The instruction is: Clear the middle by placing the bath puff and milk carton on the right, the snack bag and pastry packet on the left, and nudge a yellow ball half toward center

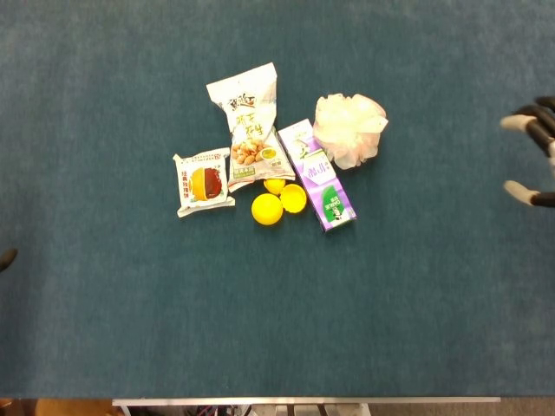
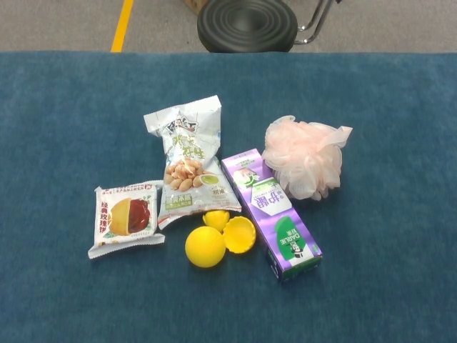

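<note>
At nine o'clock of the cluster lies the pastry packet (image 1: 204, 183), then the snack bag (image 1: 250, 126), yellow ball halves (image 1: 279, 200), milk carton (image 1: 317, 176), and bath puff (image 1: 349, 129) at two o'clock. The right hand (image 1: 533, 156), far at three o'clock, hovers with fingers spread, grasping nothing.

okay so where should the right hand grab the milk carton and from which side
Probably the long sides of the milk carton, near its middle, coming from above. It lies flat; a yellow ball half touches its left side, so go in just above that. The right hand looks empty.
</note>
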Controlling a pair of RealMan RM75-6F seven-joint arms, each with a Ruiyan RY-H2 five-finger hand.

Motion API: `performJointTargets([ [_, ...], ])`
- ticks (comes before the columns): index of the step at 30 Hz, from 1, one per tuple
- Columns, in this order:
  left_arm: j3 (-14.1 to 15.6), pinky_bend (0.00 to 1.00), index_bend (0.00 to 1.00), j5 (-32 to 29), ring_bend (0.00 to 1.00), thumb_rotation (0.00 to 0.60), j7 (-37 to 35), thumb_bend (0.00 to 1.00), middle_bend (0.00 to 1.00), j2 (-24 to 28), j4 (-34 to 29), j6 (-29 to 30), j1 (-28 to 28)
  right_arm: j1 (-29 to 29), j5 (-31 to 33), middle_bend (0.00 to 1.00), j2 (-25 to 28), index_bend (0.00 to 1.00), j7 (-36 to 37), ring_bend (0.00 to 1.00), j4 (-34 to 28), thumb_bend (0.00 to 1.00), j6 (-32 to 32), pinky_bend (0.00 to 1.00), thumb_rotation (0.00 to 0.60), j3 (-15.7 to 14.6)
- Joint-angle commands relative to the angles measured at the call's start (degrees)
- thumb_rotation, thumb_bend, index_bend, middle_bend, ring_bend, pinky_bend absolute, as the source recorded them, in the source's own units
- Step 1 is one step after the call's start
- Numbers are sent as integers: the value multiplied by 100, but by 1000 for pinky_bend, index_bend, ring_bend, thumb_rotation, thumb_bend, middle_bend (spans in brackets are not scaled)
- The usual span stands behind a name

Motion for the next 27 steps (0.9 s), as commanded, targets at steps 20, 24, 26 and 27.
performJointTargets([
  [20,57,304,84,-55,7,600,-391,6,0,-161,354,-106,72,1869,1230,114,-1079,138,-1278,5,452,0,-2195,92,600,579],
  [24,70,304,84,-50,7,600,-477,6,0,-179,419,-97,99,1963,1323,114,-1251,138,-1242,6,607,0,-2194,92,600,548],
  [26,71,304,84,-46,7,600,-491,6,0,-182,434,-98,102,1979,1338,114,-1288,138,-1180,5,659,0,-2186,92,600,521],
  [27,70,304,84,-43,7,600,-492,6,0,-184,439,-102,101,1989,1347,114,-1306,138,-1147,5,694,0,-2184,92,600,501],
])
